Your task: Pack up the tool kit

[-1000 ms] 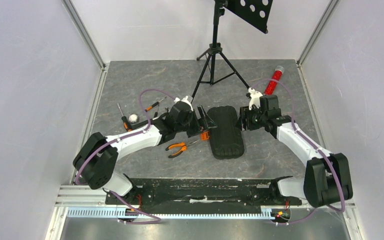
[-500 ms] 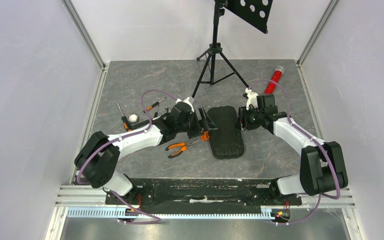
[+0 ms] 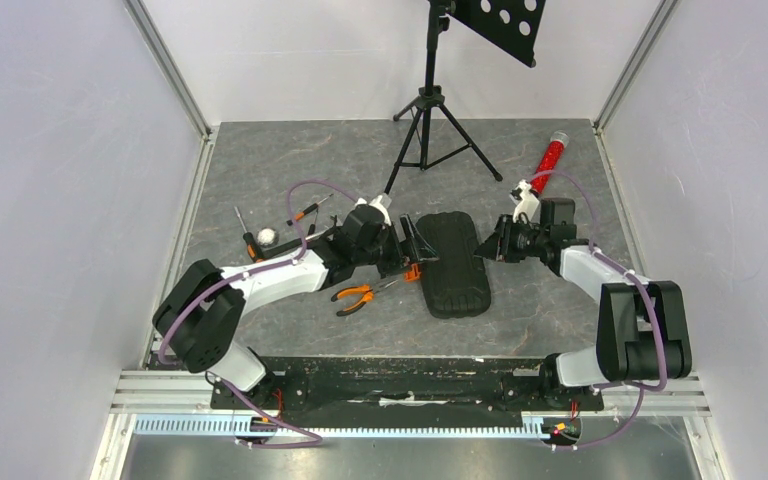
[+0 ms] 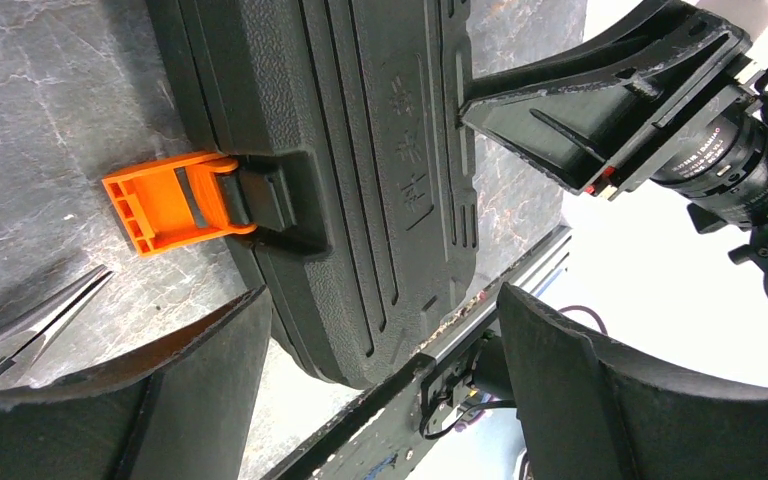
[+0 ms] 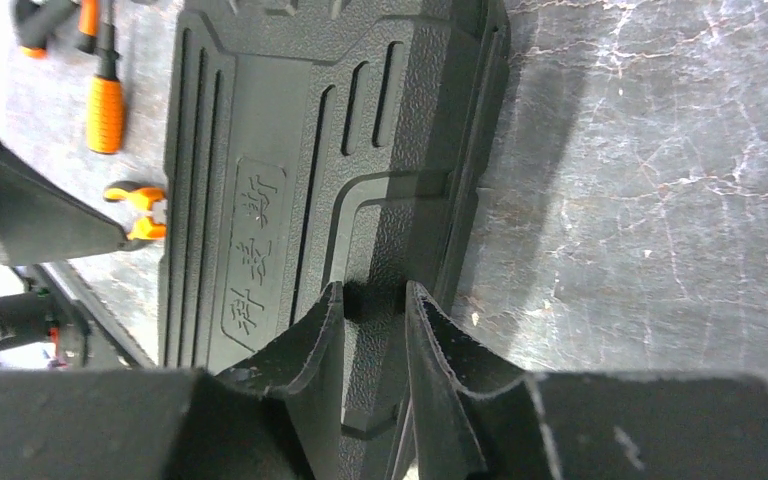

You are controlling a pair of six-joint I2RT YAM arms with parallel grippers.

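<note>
Black ribbed, pebbled case (image 3: 452,265) shut | orange latch (image 4: 175,203) flipped out | left jaws spread | right jaws: nearly closed

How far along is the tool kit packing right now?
Done: nothing visibly packed. The black ribbed plastic case lies closed, its orange latch unfastened. In hand: the open left gripper straddles the case's latch side; the right gripper, nearly closed, sits at the opposite edge. Left: orange-handled pliers and screwdrivers lie loose on the grey table; then latching.
</note>
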